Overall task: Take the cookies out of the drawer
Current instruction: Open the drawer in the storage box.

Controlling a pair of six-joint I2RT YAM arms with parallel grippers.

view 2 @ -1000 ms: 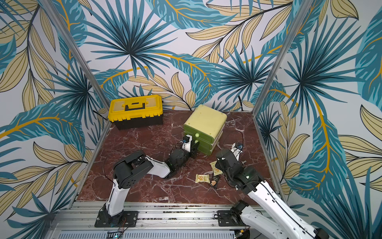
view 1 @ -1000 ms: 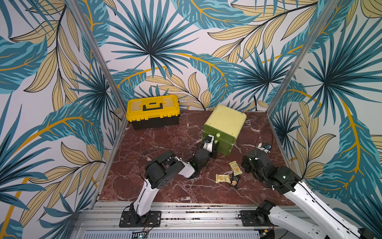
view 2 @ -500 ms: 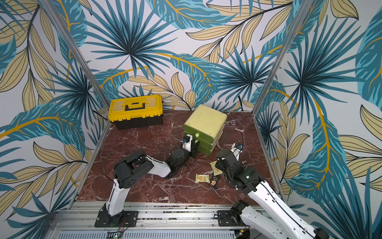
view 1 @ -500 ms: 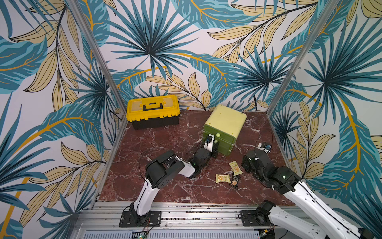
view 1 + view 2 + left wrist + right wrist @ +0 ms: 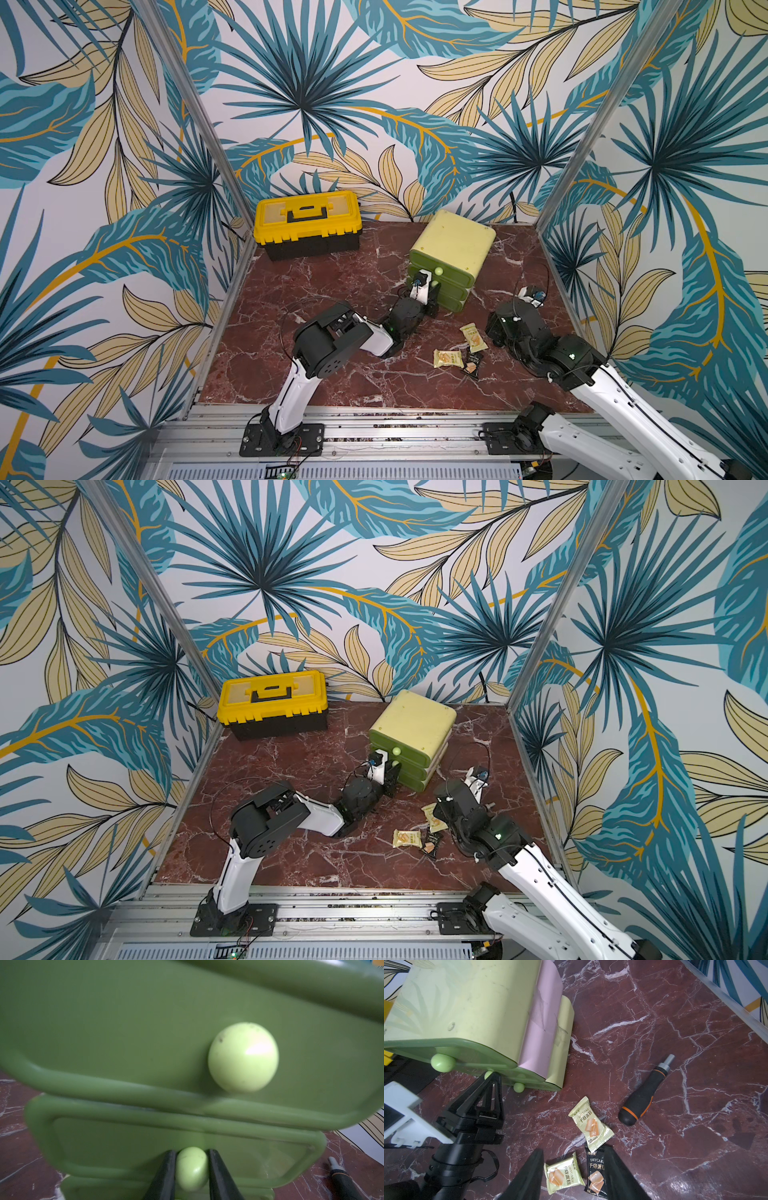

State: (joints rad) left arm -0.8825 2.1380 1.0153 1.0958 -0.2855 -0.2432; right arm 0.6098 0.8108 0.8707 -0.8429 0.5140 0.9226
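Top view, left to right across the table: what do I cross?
Toolbox → pale cookie → black cookie → right arm. Drawers, left arm and the other pale cookie overlap these, so left out.

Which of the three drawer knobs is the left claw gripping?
The middle knob, pinched in the left claw; the top knob and bottom knob stand free.

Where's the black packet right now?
In a top view, the black packet lies on the table, right of centre, next to two yellow packets before the drawers.
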